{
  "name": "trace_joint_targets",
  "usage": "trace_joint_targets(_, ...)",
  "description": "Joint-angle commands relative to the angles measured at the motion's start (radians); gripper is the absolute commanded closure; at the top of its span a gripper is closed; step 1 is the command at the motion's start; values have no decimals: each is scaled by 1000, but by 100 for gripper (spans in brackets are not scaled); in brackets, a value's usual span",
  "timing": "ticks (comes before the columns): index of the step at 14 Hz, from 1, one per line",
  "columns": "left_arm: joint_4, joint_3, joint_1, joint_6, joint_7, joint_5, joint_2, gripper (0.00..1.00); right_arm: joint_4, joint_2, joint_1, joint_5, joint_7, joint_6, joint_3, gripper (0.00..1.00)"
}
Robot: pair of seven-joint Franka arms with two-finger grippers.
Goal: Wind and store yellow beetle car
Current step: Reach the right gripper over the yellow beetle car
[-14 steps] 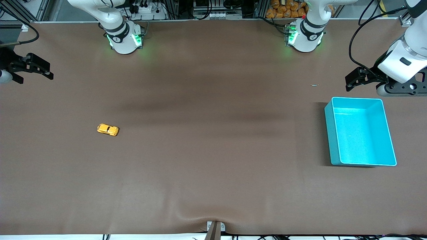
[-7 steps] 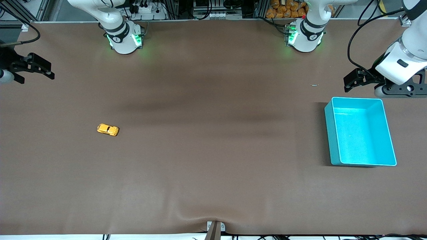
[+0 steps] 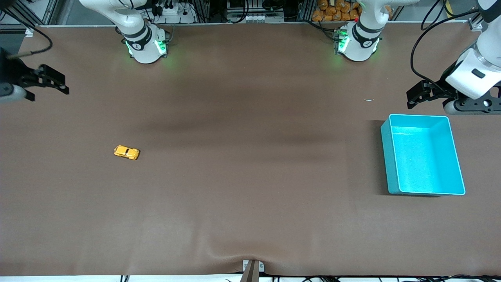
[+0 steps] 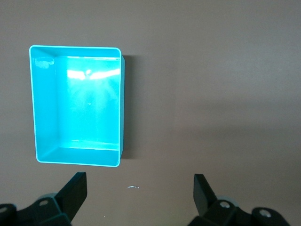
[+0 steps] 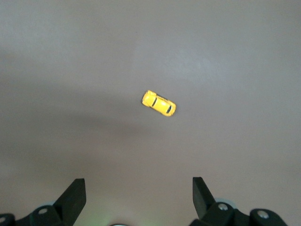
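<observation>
The yellow beetle car (image 3: 126, 152) stands alone on the brown table toward the right arm's end; it also shows in the right wrist view (image 5: 159, 103). My right gripper (image 3: 53, 84) is open and empty, up in the air over the table's edge at that end, well apart from the car. The turquoise bin (image 3: 424, 187) is empty at the left arm's end; it also shows in the left wrist view (image 4: 123, 103). My left gripper (image 3: 415, 95) is open and empty, up over the table beside the bin's rim nearest the bases.
A tiny pale speck (image 3: 369, 100) lies on the table between the left arm's base (image 3: 357, 39) and the bin. The right arm's base (image 3: 145, 43) stands at the table's edge by the robots. A metal bracket (image 3: 252, 268) sits at the edge nearest the front camera.
My right gripper has shifted slightly toward the table's middle. My left gripper has wobbled a little beside the bin. The car and the bin have not moved.
</observation>
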State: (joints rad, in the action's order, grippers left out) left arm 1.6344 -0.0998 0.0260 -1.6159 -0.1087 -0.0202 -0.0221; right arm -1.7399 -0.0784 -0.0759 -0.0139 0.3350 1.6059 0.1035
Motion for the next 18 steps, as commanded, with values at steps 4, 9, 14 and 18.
trace_joint_targets(4,-4,-31,22,13,-20,-4,22,0,-390,11,15,11,460,397,-8,0)
trace_joint_targets(9,-5,-58,20,10,-63,-14,42,0,-472,224,-16,98,991,705,-11,0)
trace_joint_targets(14,-5,-58,22,7,-71,-15,60,0,-460,344,-19,111,1052,775,-10,0)
trace_joint_targets(18,-5,-61,22,7,-71,-15,64,0,-463,394,-18,124,1078,845,-8,1)
